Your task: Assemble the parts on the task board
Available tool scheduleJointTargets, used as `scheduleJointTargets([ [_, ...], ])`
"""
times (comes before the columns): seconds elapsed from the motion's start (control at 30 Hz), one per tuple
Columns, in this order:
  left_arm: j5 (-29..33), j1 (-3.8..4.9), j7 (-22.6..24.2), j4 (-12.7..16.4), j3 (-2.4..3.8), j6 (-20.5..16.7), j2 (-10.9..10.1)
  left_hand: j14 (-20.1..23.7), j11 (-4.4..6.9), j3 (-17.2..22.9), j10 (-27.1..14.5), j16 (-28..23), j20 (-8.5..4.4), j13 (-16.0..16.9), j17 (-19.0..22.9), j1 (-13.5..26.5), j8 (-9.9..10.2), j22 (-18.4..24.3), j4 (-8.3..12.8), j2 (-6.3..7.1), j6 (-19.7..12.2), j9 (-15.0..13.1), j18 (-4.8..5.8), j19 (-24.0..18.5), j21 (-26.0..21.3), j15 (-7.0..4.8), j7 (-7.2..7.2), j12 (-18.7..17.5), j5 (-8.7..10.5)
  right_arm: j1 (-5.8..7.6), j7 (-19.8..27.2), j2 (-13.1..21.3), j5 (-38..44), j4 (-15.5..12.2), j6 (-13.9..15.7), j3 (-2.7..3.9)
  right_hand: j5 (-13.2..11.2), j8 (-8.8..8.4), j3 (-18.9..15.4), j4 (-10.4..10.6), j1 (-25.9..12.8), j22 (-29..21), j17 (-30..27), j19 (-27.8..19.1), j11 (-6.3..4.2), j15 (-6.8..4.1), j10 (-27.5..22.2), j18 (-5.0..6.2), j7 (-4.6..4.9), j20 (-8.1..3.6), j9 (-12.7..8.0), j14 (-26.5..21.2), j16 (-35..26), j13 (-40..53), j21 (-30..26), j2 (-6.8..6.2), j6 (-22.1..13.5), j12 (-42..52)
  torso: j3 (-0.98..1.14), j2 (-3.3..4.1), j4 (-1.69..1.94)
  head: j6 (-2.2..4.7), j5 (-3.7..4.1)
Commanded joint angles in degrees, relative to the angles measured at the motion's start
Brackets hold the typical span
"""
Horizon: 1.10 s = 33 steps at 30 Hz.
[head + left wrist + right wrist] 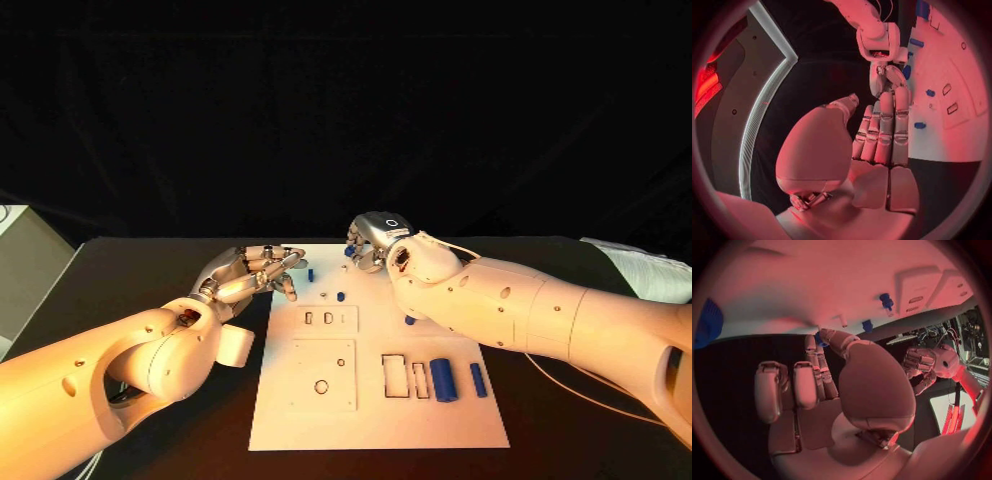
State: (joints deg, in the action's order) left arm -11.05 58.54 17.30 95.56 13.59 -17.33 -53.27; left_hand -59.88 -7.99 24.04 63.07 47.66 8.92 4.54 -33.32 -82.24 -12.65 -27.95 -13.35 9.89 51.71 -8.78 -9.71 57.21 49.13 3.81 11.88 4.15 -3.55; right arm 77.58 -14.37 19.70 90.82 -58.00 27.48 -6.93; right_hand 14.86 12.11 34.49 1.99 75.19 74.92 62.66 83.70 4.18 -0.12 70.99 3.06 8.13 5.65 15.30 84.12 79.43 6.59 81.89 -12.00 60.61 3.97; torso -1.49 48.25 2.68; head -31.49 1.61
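Blue part (340,296) lies on the task board (378,420), between both hands.

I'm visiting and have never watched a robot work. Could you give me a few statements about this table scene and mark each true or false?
1. The task board is white. True.
2. The left hand holds a blue part. False: it holds nothing, fingers apart.
3. Two long blue parts lie on the board near the right arm. True.
4. The table is white. False: it is black.
5. The right hand is over the board's far edge. True.
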Motion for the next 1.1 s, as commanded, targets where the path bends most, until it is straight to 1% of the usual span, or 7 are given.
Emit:
scheduleJointTargets([
  [0.03, -0.27, 0.04, 0.17, 0.16, 0.05, 1.02, 0.06, 0.33, -0.09, 0.32, -0.47, 0.18, 0.17, -0.04, -0.06, -0.05, -0.08, -0.05, 0.05, -0.04, -0.44, -0.08, -0.75, -0.41, 0.34, 0.04, -0.14, -0.28, 0.21, -0.05, 0.57, -0.12, 0.15, 0.13, -1.46, -0.06, 0.3, -0.07, 0.35, 0.18, -0.65, 1.17, -0.29, 0.8, 0.38, -0.13, -0.32, -0.2, 0.41, -0.17, 0.17, 1.06, -0.04, 0.02, -0.32, -0.27, -0.22, -0.43, 0.02, 0.01, -0.02, -0.08, -0.03],
  [0.23, -0.27, 0.04, 0.15, 0.19, 0.06, 1.02, 0.02, 0.33, -0.09, 0.32, -0.47, 0.18, 0.17, -0.04, -0.06, -0.05, -0.08, -0.05, 0.05, -0.04, -0.44, -0.08, -0.75, -0.41, 0.34, 0.04, -0.14, -0.28, 0.21, -0.06, 0.73, -0.19, -0.04, 0.29, -1.17, -0.1, 0.23, -0.54, 0.42, 0.35, -1.02, 0.46, -1.02, 0.43, 0.71, 0.13, -1.25, -0.06, 0.79, 0.03, 0.28, 0.85, -0.28, -0.09, -0.83, -0.78, -1.21, -0.5, 0.03, 0.04, -0.05, -0.13, -0.01],
  [0.47, -0.32, 0.04, 0.12, 0.15, 0.06, 1.02, 0.02, 0.33, -0.09, 0.32, -0.47, 0.18, 0.17, -0.04, -0.06, -0.05, -0.08, -0.05, 0.05, -0.04, -0.44, -0.08, -0.75, -0.41, 0.34, 0.04, -0.14, -0.28, 0.21, -0.06, 1.56, -0.23, -0.64, 0.6, 0.63, -0.13, -1.29, -4.39, -1.87, 1.24, -2.25, -6.34, -5.37, -2.5, 2.14, 1.33, -7.41, 1.33, 1.95, 1.25, -0.58, -0.33, -2.09, -1.12, -5.63, -3.3, -7.66, -0.48, 0.03, 0.05, -0.09, -0.03, -0.1],
  [0.63, -0.33, 0.04, 0.12, 0.09, 0.06, 1.04, -0.01, 0.33, -0.09, 0.32, -0.47, 0.18, 0.17, -0.04, -0.06, -0.05, -0.08, -0.05, 0.05, -0.04, -0.44, -0.08, -0.75, -0.41, 0.34, 0.04, -0.14, -0.28, 0.21, -0.06, 1.73, 0.42, -0.81, 0.13, 1.85, -0.14, -1.83, -7.26, -14.33, 2.83, 2.44, -13.36, -9.95, -4.36, 2.1, 1.22, -13.06, 2.59, 1.32, 1.12, -1.4, -1.08, -4.13, -1.82, -11.56, -0.62, -12.41, -0.31, 0.03, 0.0, -0.08, 0.06, -0.11],
  [0.8, -0.33, 0.04, 0.15, -0.06, 0.06, 1.05, -0.08, 0.33, -0.09, 0.32, -0.47, 0.18, 0.17, -0.04, -0.06, -0.05, -0.08, -0.05, 0.05, -0.04, -0.44, -0.08, -0.75, -0.41, 0.34, 0.04, -0.14, -0.28, 0.21, -0.06, 1.72, 2.69, -1.04, -2.05, 2.8, -0.14, -1.73, -7.15, -17.78, 4.21, 4.53, -13.6, -10.25, -4.06, 2.17, 1.27, -13.63, 2.6, 1.11, 1.11, -1.33, -1.02, -4.1, -1.83, -12.1, 0.08, -11.95, -0.32, 0.1, -0.13, -0.21, 0.18, -0.31],
  [0.93, -0.33, 0.03, 0.18, -0.3, 0.06, 1.09, -0.18, 0.33, -0.09, 0.32, -0.47, 0.18, 0.17, -0.04, -0.06, -0.05, -0.08, -0.05, 0.05, -0.04, -0.44, -0.08, -0.75, -0.41, 0.34, 0.04, -0.14, -0.28, 0.21, 0.04, 2.85, 6.07, -2.64, -5.4, 4.68, -0.02, -0.97, -6.35, -17.63, 4.94, 5.93, -11.65, -7.82, -3.05, 1.84, 1.02, -11.37, 2.23, 1.64, 0.9, -1.04, -0.27, -2.65, -1.4, -10.83, 0.61, -10.12, 0.23, 0.26, -0.37, -0.54, 0.47, -0.26],
  [1.1, -0.4, 0.02, 0.35, -0.7, 0.05, 1.26, -0.31, 0.33, -0.09, 0.32, -0.47, 0.18, 0.17, -0.04, -0.06, -0.05, -0.08, -0.05, 0.05, -0.04, -0.44, -0.08, -0.75, -0.41, 0.34, 0.04, -0.14, -0.28, 0.21, 0.64, 8.67, 11.32, -7.16, -9.76, 7.99, 0.15, 0.15, -4.48, -9.17, 5.5, 7.5, -5.66, -3.82, -1.09, 1.31, 0.73, -3.52, 1.14, 1.45, 0.57, -0.48, 0.61, 0.04, -0.88, -6.59, -0.43, -5.03, 1.23, 0.45, -0.94, -1.23, 0.69, -0.09],
])
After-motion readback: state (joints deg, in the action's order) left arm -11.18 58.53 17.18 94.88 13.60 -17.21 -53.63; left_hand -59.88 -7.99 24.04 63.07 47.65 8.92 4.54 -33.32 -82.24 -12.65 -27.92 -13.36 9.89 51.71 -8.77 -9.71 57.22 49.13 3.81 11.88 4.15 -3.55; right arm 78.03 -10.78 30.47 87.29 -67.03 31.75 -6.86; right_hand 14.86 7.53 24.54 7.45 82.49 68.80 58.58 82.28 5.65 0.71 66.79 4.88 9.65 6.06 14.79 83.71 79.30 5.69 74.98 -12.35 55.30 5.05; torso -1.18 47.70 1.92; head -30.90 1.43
